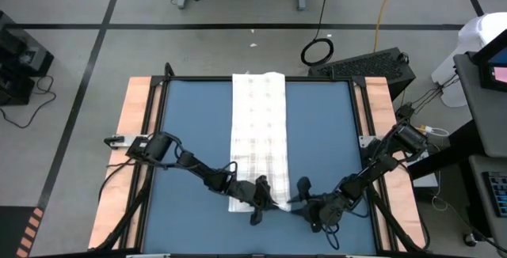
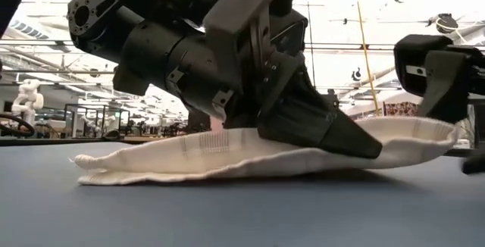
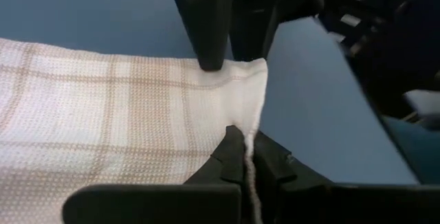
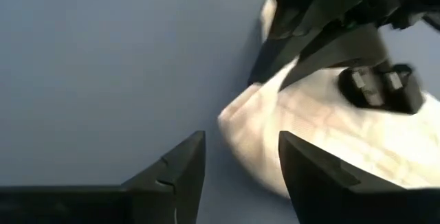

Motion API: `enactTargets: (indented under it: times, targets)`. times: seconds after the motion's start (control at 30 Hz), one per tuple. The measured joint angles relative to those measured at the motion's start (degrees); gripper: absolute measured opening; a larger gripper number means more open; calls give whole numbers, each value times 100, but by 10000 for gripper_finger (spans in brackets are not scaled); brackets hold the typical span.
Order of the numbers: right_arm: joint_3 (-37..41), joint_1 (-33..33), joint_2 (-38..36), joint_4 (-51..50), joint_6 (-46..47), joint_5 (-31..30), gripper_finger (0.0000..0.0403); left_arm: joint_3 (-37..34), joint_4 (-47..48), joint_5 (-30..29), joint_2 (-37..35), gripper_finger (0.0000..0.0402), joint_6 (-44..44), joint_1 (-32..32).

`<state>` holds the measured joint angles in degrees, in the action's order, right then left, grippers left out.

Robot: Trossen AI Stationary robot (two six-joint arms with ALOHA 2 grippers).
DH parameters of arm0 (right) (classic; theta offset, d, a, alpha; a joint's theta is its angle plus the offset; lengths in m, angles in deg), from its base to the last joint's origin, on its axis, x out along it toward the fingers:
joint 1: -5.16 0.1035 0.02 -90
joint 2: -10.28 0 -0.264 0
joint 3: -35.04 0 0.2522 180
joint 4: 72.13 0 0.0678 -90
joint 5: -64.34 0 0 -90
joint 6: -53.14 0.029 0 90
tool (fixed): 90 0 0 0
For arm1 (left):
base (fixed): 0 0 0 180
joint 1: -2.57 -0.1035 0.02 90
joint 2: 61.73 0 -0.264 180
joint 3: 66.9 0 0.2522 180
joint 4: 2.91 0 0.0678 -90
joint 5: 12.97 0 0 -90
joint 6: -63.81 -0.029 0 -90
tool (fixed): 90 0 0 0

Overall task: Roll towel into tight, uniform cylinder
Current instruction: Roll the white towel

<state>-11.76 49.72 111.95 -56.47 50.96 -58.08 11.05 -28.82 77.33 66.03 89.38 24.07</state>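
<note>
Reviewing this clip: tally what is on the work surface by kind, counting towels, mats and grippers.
Towel: 1, white with faint checks, lying lengthwise on the mat
Blue mat: 1
Grippers: 2, left gripper pinching the towel's near edge, right gripper open beside it
Total: 4

High view evenly lit from overhead, no hard shadows on the blue surface [image 1: 190, 131]; towel [image 1: 257, 123] reads bright, near blown out at its far end; arms dark with little detail; low view strongly backlit by bright ceiling lights in the room behind, arm housing almost silhouette, soft shadow under the towel edge; left wrist view sharp on the cloth weave, warm tint on the checks, own end effector [image 3: 245, 157] dark and soft; right wrist view blurred overall, cloth overexposed with glare, right end effector [image 4: 239, 159] fingers black, soft-edged.
</note>
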Motion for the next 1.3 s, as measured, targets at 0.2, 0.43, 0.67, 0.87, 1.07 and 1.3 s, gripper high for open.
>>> enactTargets:
  times: [0.2, 0.43, 0.67, 0.87, 1.07, 1.3]
  targets:
    - [-2, -150, 91, 305, 59, 66, 157, 2, -78, 139, -11, 9, 268, -95]
    - [2, -173, 344, 768, 518, 104, 93, 2, -145, 247, -11, 11, 416, -137]
    - [2, -176, 343, 909, 1197, 81, 7, 4, -226, -34, 0, 15, 360, -114]
    - [2, -160, 343, 863, 1790, 65, 8, 0, -230, -186, 11, 84, 1, 8]
    - [2, -61, 343, 809, 2412, -132, 4, 0, -137, -338, 11, 195, -41, 252]
    - [1, -41, 226, 807, 2991, -348, 2, -2, 1122, -1732, -464, 245, -326, 731]
